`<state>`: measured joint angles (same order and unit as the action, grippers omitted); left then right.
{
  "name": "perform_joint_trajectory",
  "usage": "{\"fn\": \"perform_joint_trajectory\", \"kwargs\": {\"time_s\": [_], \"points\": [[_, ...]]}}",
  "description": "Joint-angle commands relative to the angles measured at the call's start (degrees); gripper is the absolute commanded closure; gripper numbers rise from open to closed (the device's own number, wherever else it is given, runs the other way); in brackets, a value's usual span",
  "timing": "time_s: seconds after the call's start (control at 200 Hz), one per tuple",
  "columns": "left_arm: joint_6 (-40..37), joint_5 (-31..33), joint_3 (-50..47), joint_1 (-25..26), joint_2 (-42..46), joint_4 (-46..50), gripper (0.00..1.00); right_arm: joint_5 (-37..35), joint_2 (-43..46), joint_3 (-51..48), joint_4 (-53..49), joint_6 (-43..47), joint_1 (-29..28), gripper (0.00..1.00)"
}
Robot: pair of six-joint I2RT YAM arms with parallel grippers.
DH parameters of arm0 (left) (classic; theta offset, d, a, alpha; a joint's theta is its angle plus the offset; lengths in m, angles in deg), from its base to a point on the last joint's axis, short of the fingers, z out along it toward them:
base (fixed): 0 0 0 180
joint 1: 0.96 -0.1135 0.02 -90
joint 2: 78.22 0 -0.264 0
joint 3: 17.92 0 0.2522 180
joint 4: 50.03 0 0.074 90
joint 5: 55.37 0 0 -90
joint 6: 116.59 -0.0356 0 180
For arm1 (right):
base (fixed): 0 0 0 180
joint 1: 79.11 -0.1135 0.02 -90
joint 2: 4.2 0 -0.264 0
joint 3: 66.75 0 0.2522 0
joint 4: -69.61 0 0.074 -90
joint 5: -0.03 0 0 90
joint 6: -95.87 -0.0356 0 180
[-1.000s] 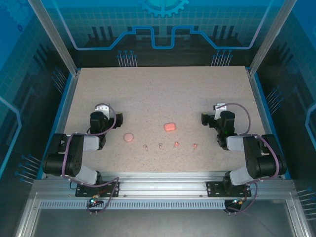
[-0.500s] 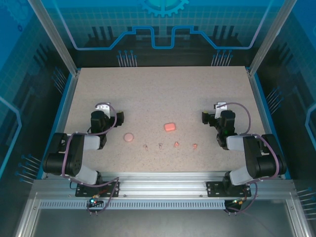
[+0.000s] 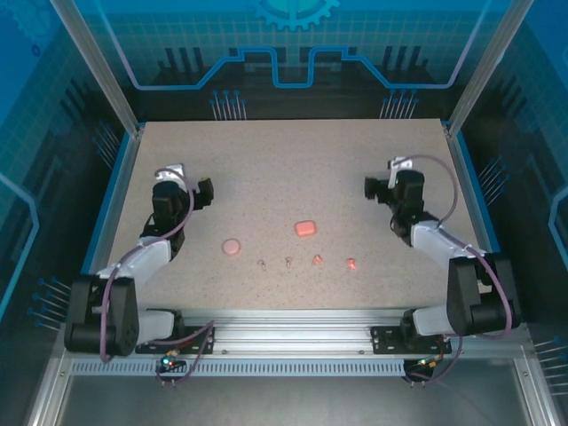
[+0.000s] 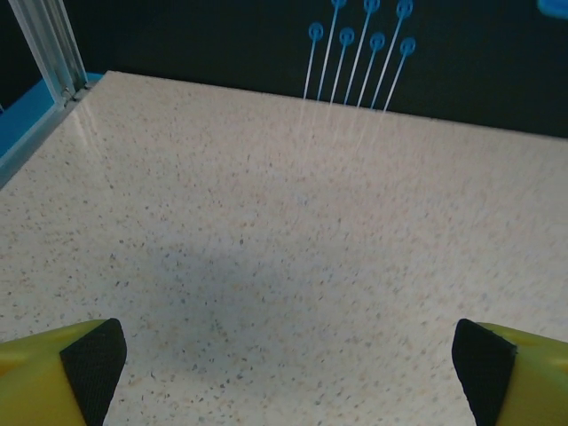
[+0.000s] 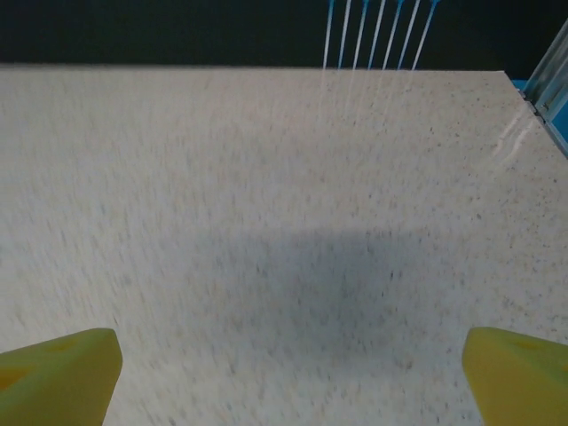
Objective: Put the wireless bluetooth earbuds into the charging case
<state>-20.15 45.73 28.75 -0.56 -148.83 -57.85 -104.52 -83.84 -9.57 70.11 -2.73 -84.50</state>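
Observation:
Two pink charging cases lie mid-table: a rounded-rectangle one (image 3: 305,228) and a round one (image 3: 231,247). In front of them the earbuds sit in a row: two pale stemmed ones (image 3: 262,263) (image 3: 288,261) and two salmon-pink nubs (image 3: 317,259) (image 3: 351,263). My left gripper (image 3: 184,189) is left of and beyond the round case, open and empty. In the left wrist view its black-padded fingertips (image 4: 93,359) stand wide apart over bare table, gripper (image 4: 284,373). My right gripper (image 3: 389,186) is right of and beyond the rectangular case, open, gripper (image 5: 288,377) over bare table.
The speckled table (image 3: 293,160) is bordered by blue rails and aluminium posts (image 3: 93,67) at the far corners. A dark back wall with blue lines (image 4: 355,44) lies past the far edge. The arm bases stand on the near rail (image 3: 284,333).
Both arms have stretched away from their bases. The left gripper moved farther up and left, the right gripper slightly farther up. Cases and earbuds lie as before.

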Motion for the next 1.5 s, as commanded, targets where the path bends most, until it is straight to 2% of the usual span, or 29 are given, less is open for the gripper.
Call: {"fn": "perform_joint_trajectory", "kwargs": {"time_s": [0.0, 0.16, 0.25, 0.38, 0.48, 0.58, 0.74, 1.035, 1.311, 1.496], "points": [[7.4, -0.83, 4.21, 0.38, 5.21, 14.08, 0.01, 3.02, 0.65, 11.9, -24.79, -12.08, 2.06, 0.0], [13.55, -4.01, 6.83, 1.64, 11.78, 23.08, 0.01, 23.43, -4.51, 21.43, -33.04, -12.73, 4.51, 0.0], [19.67, -6.64, 7.67, 2.5, 13.82, 27.1, 0.01, 26.89, -5.61, 24.03, -36.42, -12.02, 2.15, 0.0], [28.26, -10.81, 8.12, 5.79, 13.77, 30.61, 0.02, 21.87, -7.19, 27.74, -44.88, -11.53, -5.74, 0.01], [33.23, -11.47, 8.27, 9.66, 12.45, 30.99, 0.02, 17.93, -9.55, 29.31, -50.18, -12.88, -13.18, 0.03], [36.95, -11.94, 9.04, 12.98, 10.06, 30.72, 0.02, 14.85, -12.61, 30.75, -53.99, -15.1, -19.58, 0.05], [41.37, -13.79, 12.13, 15.04, 5.12, 32.61, 0.03, 10.11, -19.42, 33.97, -58.15, -17.62, -26.63, 0.07], [47.04, -18.8, 14.05, 15.76, -2.06, 29.37, 0.02, 7.93, -32.73, 42.45, -61.8, -20.35, -31.43, 0.06], [49.87, -17.77, 12.94, 15.81, -1.45, 27.13, 0.01, 7.73, -38.7, 46.31, -63.37, -22.31, -32.04, 0.08], [49.69, -17.17, 12.63, 15.85, -0.78, 26.37, 0.01, 7.02, -40.98, 47.95, -64.48, -23.54, -32.66, 0.12]]}}
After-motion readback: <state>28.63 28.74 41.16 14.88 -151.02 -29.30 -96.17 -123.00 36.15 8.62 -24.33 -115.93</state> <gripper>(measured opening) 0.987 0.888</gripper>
